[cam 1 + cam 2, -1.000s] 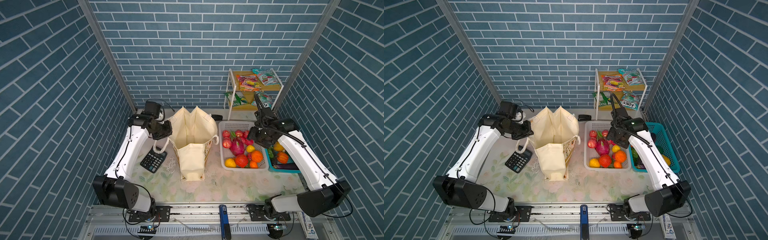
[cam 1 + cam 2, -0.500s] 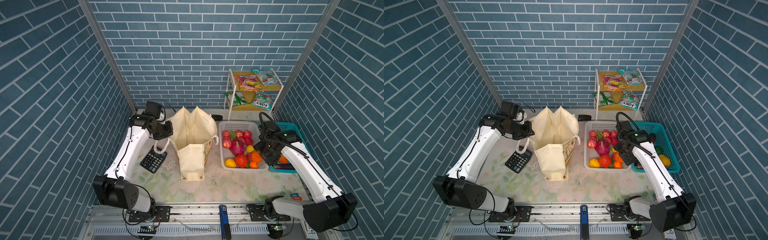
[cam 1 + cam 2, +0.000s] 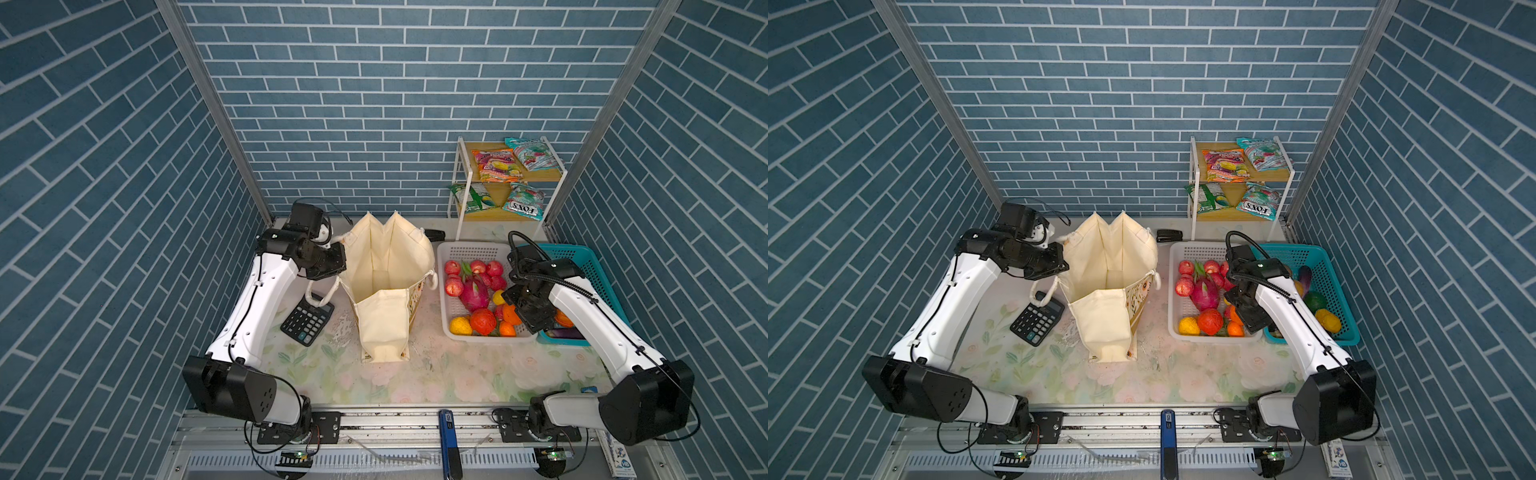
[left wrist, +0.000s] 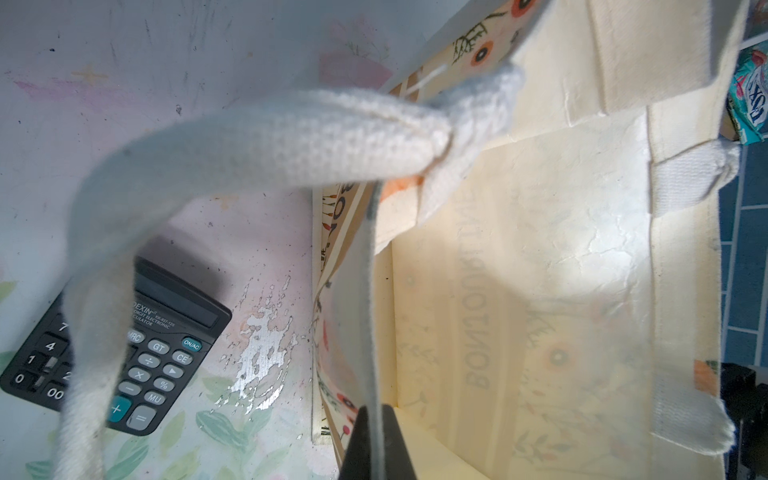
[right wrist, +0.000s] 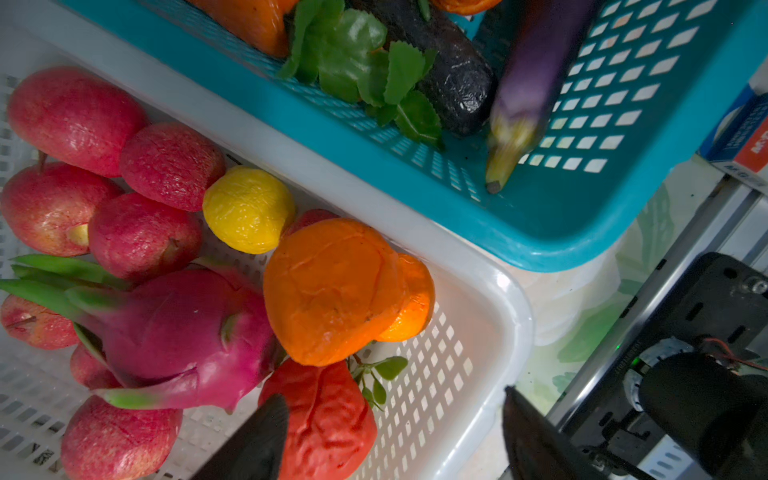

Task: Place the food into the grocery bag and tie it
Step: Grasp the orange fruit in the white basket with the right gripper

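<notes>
Clamping the grocery bag (image 4: 540, 291) rim, left gripper (image 4: 376, 440) holds; right gripper (image 5: 395, 399) gapes wide above white basket (image 5: 513, 324).

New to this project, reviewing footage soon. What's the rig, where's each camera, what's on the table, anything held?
Two white robot arms with two-finger grippers work at a flowered table. Both top views look down from two separate overhead cameras; each wrist view rides on an arm. On the table: an open cream grocery bag, a calculator, a white basket of fruit including a dragon fruit, a teal basket of vegetables, and a rack of snack packets at the back. The left gripper is shut on the bag's rim. The right gripper is open above the white basket, holding nothing.
</notes>
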